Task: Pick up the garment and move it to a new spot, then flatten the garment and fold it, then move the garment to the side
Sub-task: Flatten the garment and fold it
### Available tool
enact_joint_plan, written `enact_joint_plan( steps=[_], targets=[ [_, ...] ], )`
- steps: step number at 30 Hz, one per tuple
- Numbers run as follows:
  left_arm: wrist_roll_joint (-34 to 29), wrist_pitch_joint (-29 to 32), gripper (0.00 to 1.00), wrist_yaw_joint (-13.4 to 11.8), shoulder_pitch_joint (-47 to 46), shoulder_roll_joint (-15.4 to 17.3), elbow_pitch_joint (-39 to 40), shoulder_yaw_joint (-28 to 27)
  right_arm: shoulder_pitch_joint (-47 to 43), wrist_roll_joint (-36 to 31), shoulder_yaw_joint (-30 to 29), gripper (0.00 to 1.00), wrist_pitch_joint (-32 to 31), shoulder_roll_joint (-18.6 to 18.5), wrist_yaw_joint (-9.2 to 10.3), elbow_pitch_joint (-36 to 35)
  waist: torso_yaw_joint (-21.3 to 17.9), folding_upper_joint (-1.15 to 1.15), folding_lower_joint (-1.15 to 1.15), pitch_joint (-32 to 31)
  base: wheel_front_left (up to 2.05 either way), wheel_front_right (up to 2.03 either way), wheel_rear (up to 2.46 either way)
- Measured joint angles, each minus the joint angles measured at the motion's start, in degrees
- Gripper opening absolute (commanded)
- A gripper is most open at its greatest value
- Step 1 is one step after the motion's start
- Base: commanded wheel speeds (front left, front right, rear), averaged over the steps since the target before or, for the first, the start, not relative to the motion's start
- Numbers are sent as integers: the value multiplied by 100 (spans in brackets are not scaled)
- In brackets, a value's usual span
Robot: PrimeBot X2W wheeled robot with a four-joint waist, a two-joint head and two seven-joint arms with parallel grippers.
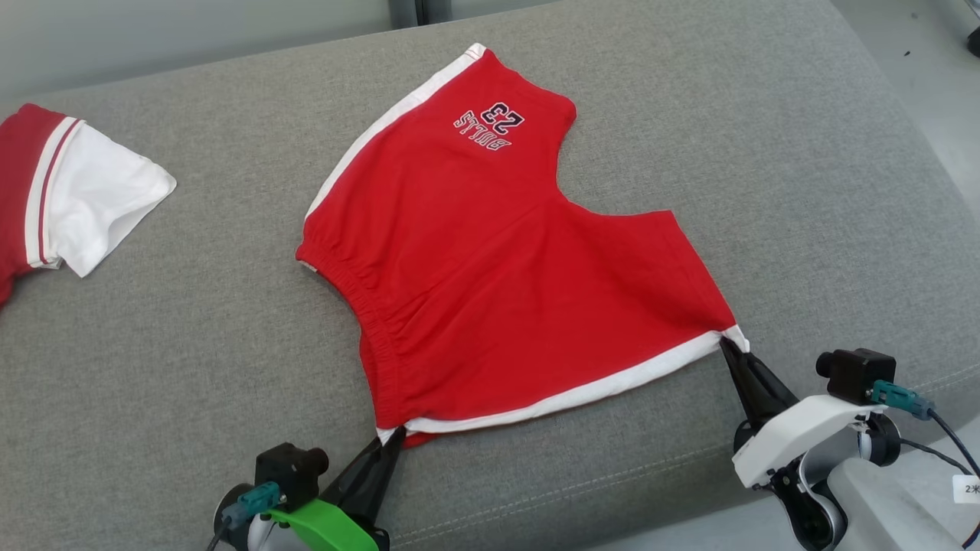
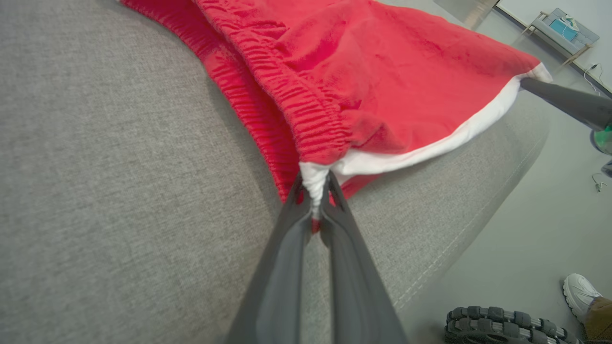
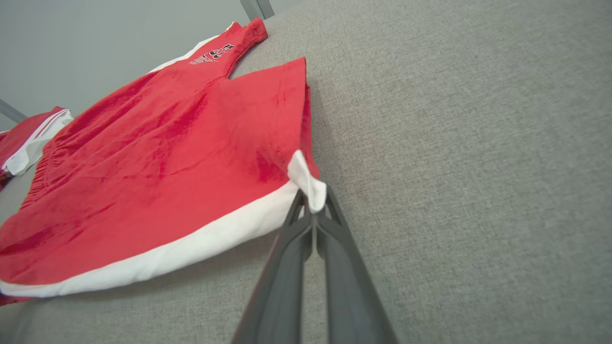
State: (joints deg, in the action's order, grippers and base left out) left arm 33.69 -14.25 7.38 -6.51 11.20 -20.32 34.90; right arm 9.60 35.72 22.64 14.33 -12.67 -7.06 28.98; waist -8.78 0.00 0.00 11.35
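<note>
The garment [image 1: 490,260] is a pair of red shorts with white side stripes and a "23" print, spread on the grey cushion [image 1: 191,367]. My left gripper [image 1: 392,442] is shut on the garment's near-left corner at the waistband end; the left wrist view shows white fabric pinched between its fingers [image 2: 313,191]. My right gripper [image 1: 727,346] is shut on the garment's near-right corner at the leg hem, with the white stripe's tip bunched at its fingertips [image 3: 313,200]. The white stripe [image 3: 143,267] runs stretched between the two corners. The garment [image 2: 382,81] [image 3: 167,157] lies mostly flat.
A second red and white garment [image 1: 69,199] lies at the cushion's far left. The cushion's front edge [image 1: 612,490] runs just under both grippers. Grey floor [image 2: 526,229], a wheel tread [image 2: 497,325] and a person's white shoe [image 2: 581,291] show beyond the edge.
</note>
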Motion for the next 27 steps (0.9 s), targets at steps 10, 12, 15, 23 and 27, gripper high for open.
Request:
enact_joint_plan(
  steps=[10,12,15,23,27],
  targets=[
    [86,0,100,0,107,-113,-174,-75,-115,-146,37,100,0,-26,-1,56,-20,0,0,-179,0,0,0],
    [81,0,100,0,126,-112,-174,-85,-136,-189,21,100,0,-53,-1,53,-20,0,0,-190,0,0,0],
    [20,0,100,0,158,-101,-165,-100,-179,-222,-40,100,0,-67,-1,27,-16,0,0,-211,0,0,0],
    [33,1,100,-38,432,-32,15,-450,-277,-412,-471,100,0,-190,-1,-147,9,0,0,-277,0,0,0],
    [13,0,100,-187,437,-10,372,-887,-280,-499,-753,100,0,-254,0,-379,28,0,0,-318,0,0,0]
  ],
)
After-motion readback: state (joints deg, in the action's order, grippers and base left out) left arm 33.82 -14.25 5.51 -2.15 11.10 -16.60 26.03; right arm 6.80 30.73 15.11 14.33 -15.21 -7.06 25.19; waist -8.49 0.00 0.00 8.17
